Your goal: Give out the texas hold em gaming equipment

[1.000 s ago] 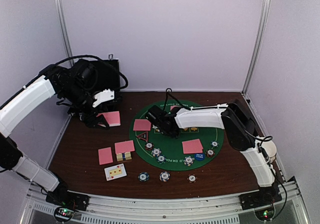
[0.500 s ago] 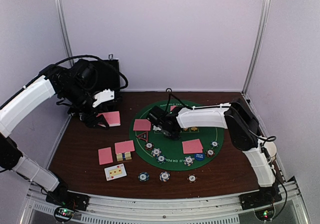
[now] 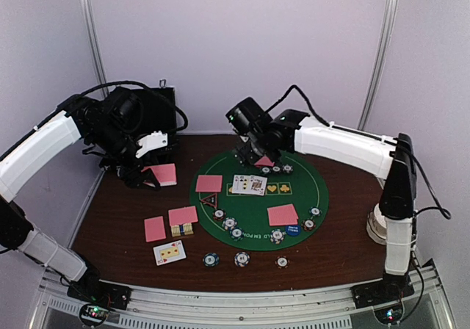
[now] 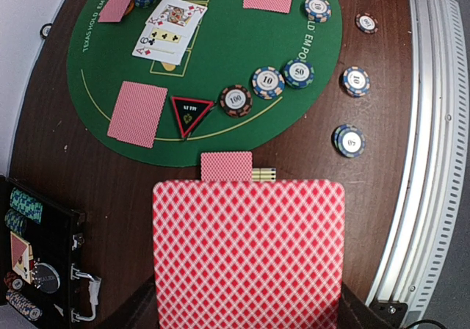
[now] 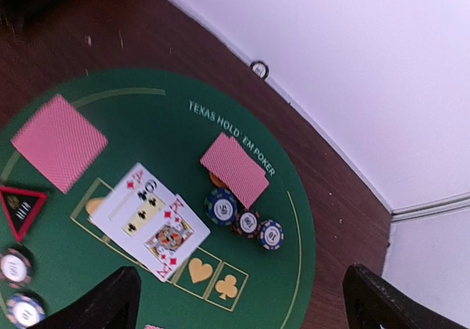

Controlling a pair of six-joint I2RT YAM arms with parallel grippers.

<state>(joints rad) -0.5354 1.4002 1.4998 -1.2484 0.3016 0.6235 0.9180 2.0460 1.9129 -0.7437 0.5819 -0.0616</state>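
Three face-up cards (image 5: 147, 222) are lying overlapped on the round green felt mat (image 3: 253, 210), with striped disc chips (image 3: 241, 258) sitting along its near edge. Your right gripper (image 3: 255, 153) is hovering over the mat's far side, fingers spread wide and empty. Your left gripper (image 3: 141, 173) is holding a deck of pink lattice-backed cards (image 4: 248, 255) above the brown table (image 3: 117, 226).

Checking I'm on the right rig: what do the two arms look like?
The left arm and right arm both have white shell links and black joints, with black cables looping near the wrists. The left hand is black with a white side plate; the right hand is mostly black.
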